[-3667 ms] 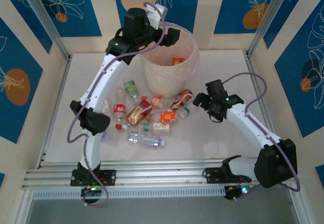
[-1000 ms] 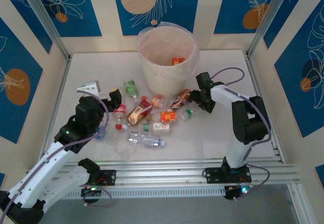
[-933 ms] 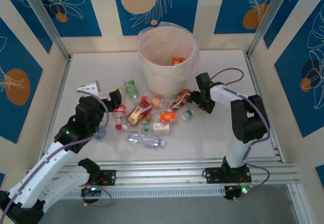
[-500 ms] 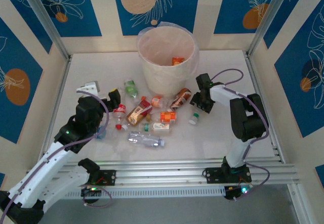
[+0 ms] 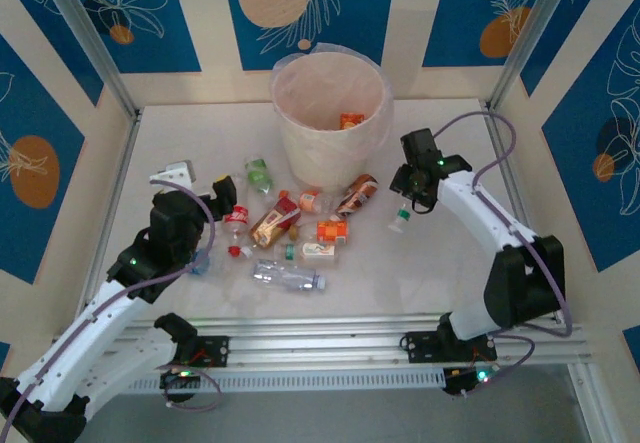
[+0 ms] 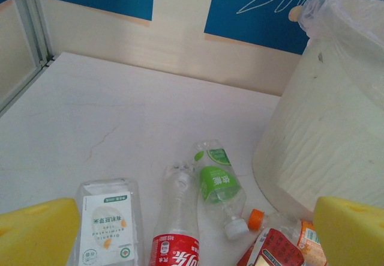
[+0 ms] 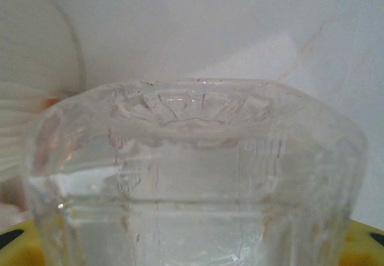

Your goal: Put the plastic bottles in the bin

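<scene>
The cream-white bin [image 5: 300, 148] stands at the back with an orange-labelled bottle [image 5: 351, 120] inside. In front of it lie several plastic bottles: green-labelled [image 5: 258, 173], red-labelled [image 5: 236, 219], bronze [image 5: 358, 195] and a clear one [image 5: 288, 278]. My right gripper [image 5: 412, 195] is shut on a clear green-capped bottle [image 5: 400, 221], held above the table right of the pile; its ribbed base [image 7: 198, 158] looms close in the right wrist view. My left gripper [image 5: 214, 221] stands open at the pile's left edge, with the red-labelled bottle [image 6: 177, 224] on the table beyond its yellow fingertips [image 6: 36, 233].
A flat clear container with a white label [image 6: 108, 224] lies beside the red-labelled bottle, and the green-labelled bottle [image 6: 219, 185] lies just ahead. The bin's wall [image 6: 336, 128] rises at the right. Metal frame posts [image 5: 85, 38] and side walls border the table.
My right gripper closed on the green-capped bottle beside the bronze one and lifted it rightward. My left arm came down from over the bin to the pile's left and has since stayed still.
</scene>
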`<move>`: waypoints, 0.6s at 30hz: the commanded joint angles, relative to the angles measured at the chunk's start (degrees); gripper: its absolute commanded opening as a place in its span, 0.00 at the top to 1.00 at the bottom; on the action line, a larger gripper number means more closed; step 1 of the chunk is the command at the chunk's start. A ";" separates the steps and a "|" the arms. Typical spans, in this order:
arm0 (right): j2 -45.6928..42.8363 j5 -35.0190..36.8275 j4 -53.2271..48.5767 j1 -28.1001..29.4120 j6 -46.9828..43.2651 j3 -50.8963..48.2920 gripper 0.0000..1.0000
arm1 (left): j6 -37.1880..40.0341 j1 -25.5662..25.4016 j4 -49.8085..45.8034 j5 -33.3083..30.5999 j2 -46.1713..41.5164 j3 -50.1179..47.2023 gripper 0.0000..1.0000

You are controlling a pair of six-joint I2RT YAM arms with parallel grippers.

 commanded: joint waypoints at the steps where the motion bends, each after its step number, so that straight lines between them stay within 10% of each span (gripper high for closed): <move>1: -4.34 5.44 -3.79 2.91 -4.04 7.22 0.48 | -1.09 -0.41 -0.50 -1.06 0.28 -0.73 0.00; 18: 11.85 1.03 9.67 8.31 -22.82 48.20 0.50 | 1.47 -0.41 -0.06 2.50 0.65 -0.70 0.00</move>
